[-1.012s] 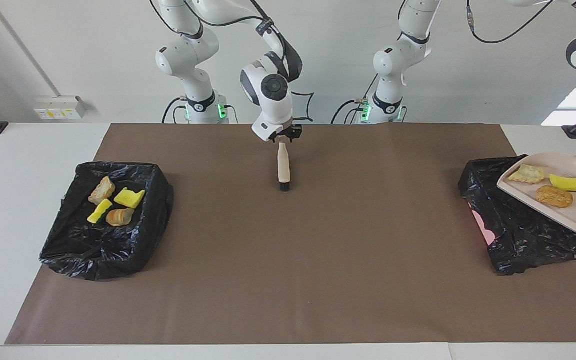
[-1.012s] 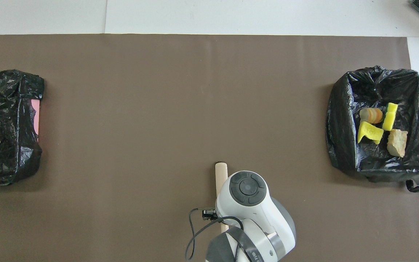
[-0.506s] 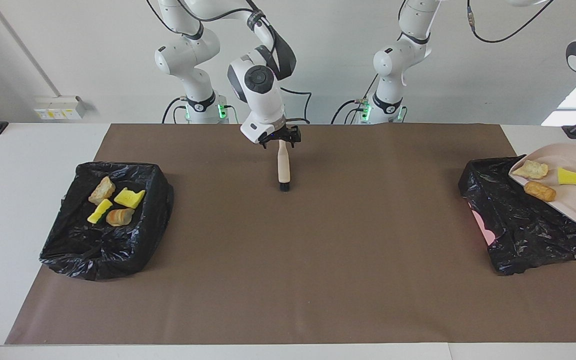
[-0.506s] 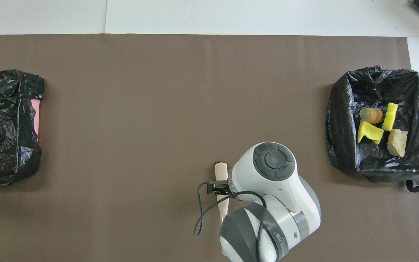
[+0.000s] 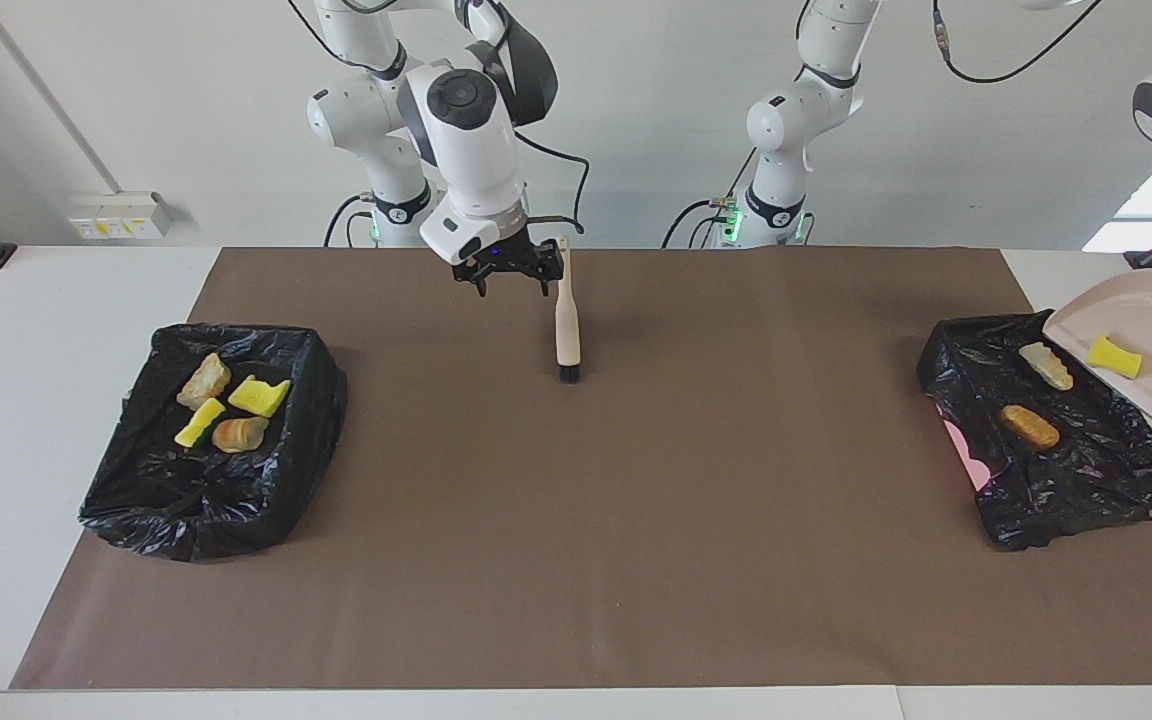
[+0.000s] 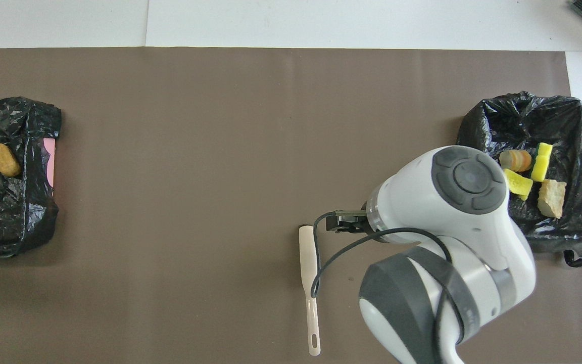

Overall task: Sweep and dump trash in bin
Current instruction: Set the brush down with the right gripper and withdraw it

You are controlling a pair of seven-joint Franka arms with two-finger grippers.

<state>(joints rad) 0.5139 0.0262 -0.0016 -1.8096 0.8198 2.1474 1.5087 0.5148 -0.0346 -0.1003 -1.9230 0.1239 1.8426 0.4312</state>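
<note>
Facing view: the brush (image 5: 567,325) lies alone on the brown mat (image 5: 636,520), wide open mat all around it. The right gripper (image 5: 504,272) hovers just beside its handle end, jaws released and empty. Toward the left arm's end, the tilted dustpan (image 5: 1151,325) hangs over the bin's (image 5: 1086,480) edge; its holder is partly in frame, jaws clenched. Trash (image 5: 1029,426) lies in both bins, one yellow piece (image 5: 1113,356) in the pan.

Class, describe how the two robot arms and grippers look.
The right arm and left arm are glossy white rounded segments with dark grey joint bands and round grey caps. Green lights glow at both bases; black cables hang along them. The right gripper is black.
</note>
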